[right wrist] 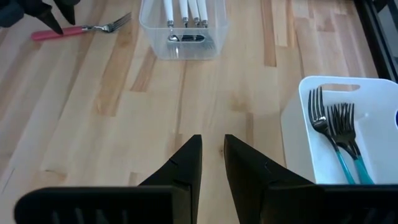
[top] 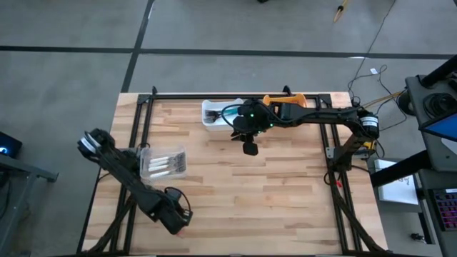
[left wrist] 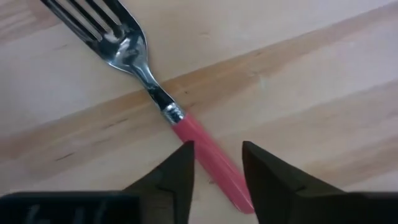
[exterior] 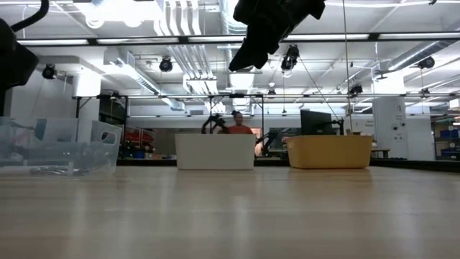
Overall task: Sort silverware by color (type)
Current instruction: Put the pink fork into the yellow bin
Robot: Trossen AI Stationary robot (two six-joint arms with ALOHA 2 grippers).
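White bin (right wrist: 348,134) holding teal forks (right wrist: 339,140), clear bin (right wrist: 180,28) white-handled pieces, both grippers' jaws apart.

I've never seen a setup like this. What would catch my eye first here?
Probably the red-handled fork lying alone on the bare wooden table, with the left gripper poised right over its handle, fingers either side. Beyond it, a clear bin holds white-handled pieces, and a white bin at the table's far edge holds teal-handled forks, with the right gripper hovering nearby.

Fork (left wrist: 155,93): glossy metal head, smooth red plastic handle (table (left wrist: 311,74): matt wood)
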